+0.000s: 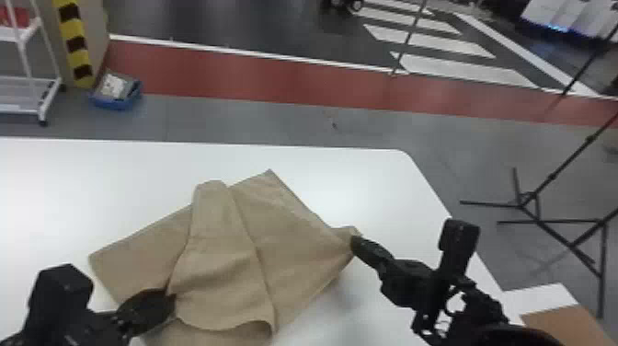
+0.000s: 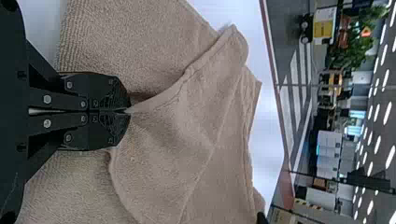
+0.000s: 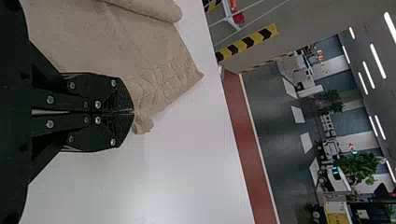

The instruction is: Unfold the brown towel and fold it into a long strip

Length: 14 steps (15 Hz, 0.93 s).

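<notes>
My left hand point(image 1: 172, 301), clamped tight, pinches a folded-over edge of the brown towel point(image 1: 225, 262); my right hand point(image 1: 354, 245), also closed, has a side corner. Towel's bunched on the counter point(image 1: 73, 184). To unfold well: lift slightly, spread evenly (no yanking), then smooth the far layers flat.

The head view looks down and toward twelve o'clock over the desk point(image 1: 92, 184). Close behind the left end effector point(image 1: 173, 301) and right end effector point(image 1: 353, 245), sideways wrist views face roughly one and eleven o'clock. All share the brown towel point(image 1: 220, 257).
</notes>
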{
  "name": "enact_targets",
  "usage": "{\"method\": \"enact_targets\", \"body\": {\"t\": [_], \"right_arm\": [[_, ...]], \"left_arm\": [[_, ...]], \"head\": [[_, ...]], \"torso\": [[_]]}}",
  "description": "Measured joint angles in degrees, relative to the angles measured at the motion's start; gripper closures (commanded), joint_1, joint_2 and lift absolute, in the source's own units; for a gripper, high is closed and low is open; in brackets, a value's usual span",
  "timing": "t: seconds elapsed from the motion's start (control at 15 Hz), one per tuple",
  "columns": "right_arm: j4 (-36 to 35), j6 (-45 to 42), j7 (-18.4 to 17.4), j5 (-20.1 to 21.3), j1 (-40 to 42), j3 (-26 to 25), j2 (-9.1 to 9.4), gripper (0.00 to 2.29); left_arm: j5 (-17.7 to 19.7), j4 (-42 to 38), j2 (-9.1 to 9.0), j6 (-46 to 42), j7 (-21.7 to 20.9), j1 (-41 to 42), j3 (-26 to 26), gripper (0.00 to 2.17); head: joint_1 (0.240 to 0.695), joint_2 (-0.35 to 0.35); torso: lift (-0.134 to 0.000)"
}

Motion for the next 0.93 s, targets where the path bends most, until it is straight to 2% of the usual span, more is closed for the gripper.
{"method": "enact_targets", "body": {"t": [0.2,0.27,0.4,0.47,0.53,0.6,0.93], "right_arm": [[-0.12,-0.02,-0.04,-0.57,0.05,1.7,0.0,1.75],[-0.12,-0.14,-0.08,-0.64,0.05,2.91,0.0,1.75],[-0.1,-0.36,-0.12,-0.68,0.05,5.49,0.0,1.75],[0.11,-0.49,-0.17,-0.62,0.08,6.51,0.0,1.75],[0.45,-0.69,-0.18,-0.46,0.1,7.67,0.0,1.75],[0.77,-0.89,-0.19,-0.18,0.11,8.77,0.0,1.75],[1.2,-1.06,-0.18,1.11,0.18,11.48,0.0,1.75]], "left_arm": [[1.09,-1.26,-0.32,0.25,0.09,-1.36,6.17,1.88],[1.64,-1.4,-0.33,0.72,0.21,-2.1,8.98,1.88],[3.12,-1.37,-0.35,3.04,1.76,-3.88,13.68,1.88],[3.59,-1.09,-0.35,4.19,3.03,-4.67,15.05,1.73],[3.98,-0.7,-0.35,5.98,4.58,-5.71,16.1,0.89],[4.16,-0.38,-0.35,7.82,5.98,-6.49,16.66,0.0],[4.12,-3.49,-0.34,8.87,6.95,-4.13,17.06,0.03]], "head": [[0.695,-0.211],[0.695,-0.136],[0.695,-0.059],[0.695,-0.028],[0.695,0.032],[0.695,0.051],[0.695,0.096]], "torso": [[-0.123],[-0.123],[-0.123],[-0.123],[-0.123],[-0.123],[-0.123]]}}
